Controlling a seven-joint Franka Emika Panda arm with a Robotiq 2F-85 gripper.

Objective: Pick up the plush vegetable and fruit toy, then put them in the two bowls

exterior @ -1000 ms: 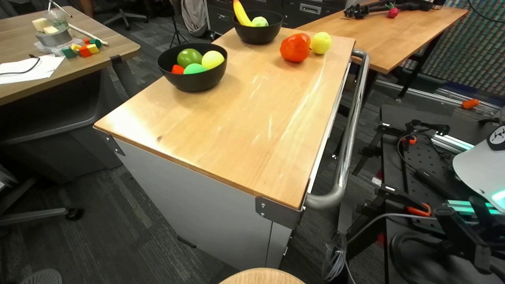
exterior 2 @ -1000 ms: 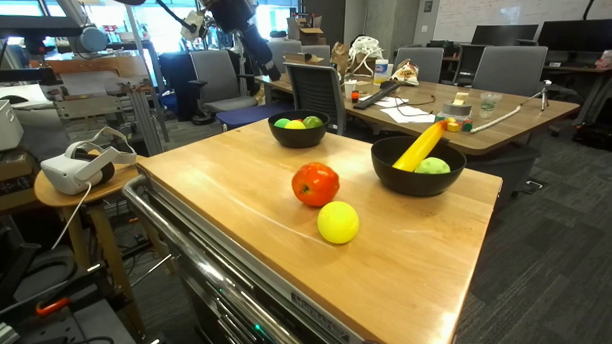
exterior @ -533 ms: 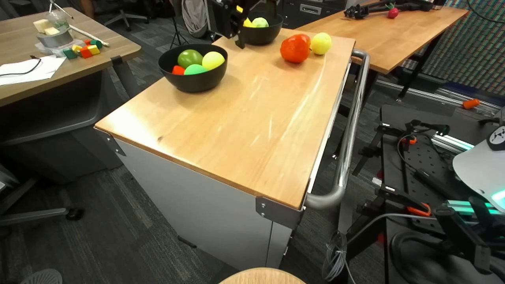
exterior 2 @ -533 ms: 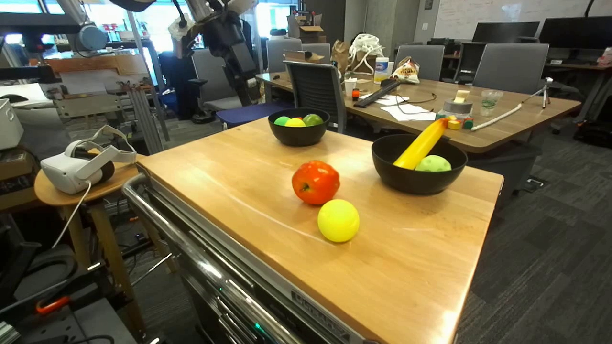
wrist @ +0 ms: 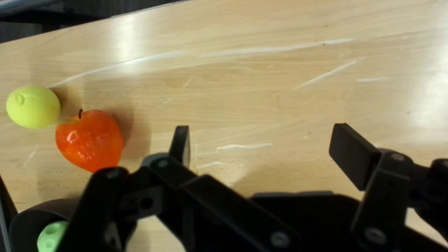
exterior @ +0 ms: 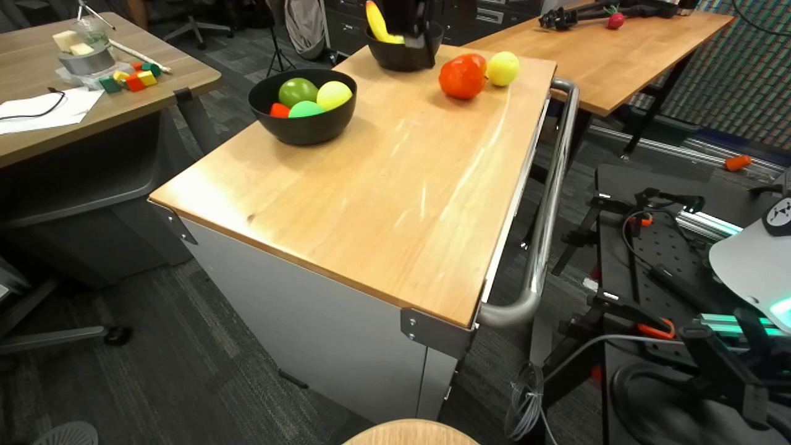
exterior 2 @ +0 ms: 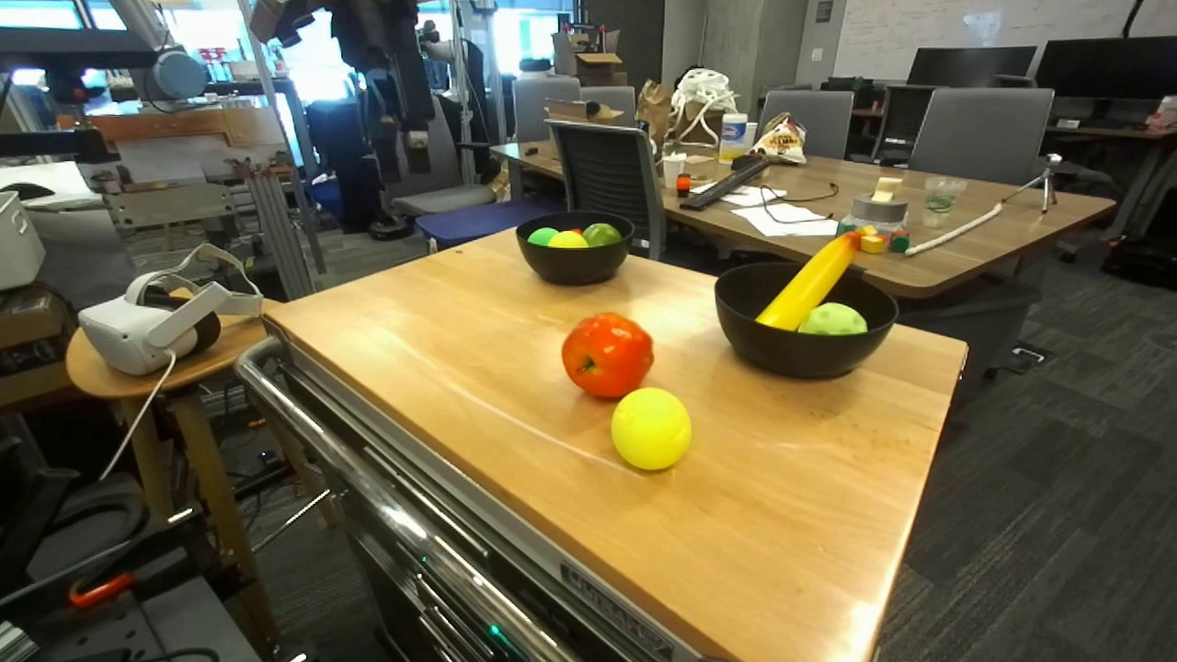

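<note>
Hand [wrist: 267, 150] spread wide above counter [wrist: 262, 87]. Apple [wrist: 89, 140], yellow ball [wrist: 33, 106] on it, close together. Banana [exterior 2: 809, 285], cabbage [wrist: 49, 238] in one bowl [exterior: 395, 60]: part-hidden by hand in an exterior view, cut off in wrist view. Second bowl [exterior: 303, 128]: four toys [exterior: 306, 109], red toy [exterior: 279, 110] mostly hidden.

The tabletop [exterior 2: 782, 524] is smooth wood — red fruit [exterior 2: 607, 356] glossy, bowls [exterior 2: 800, 357] matt — the rail [exterior 2: 409, 524] shiny metal.
</note>
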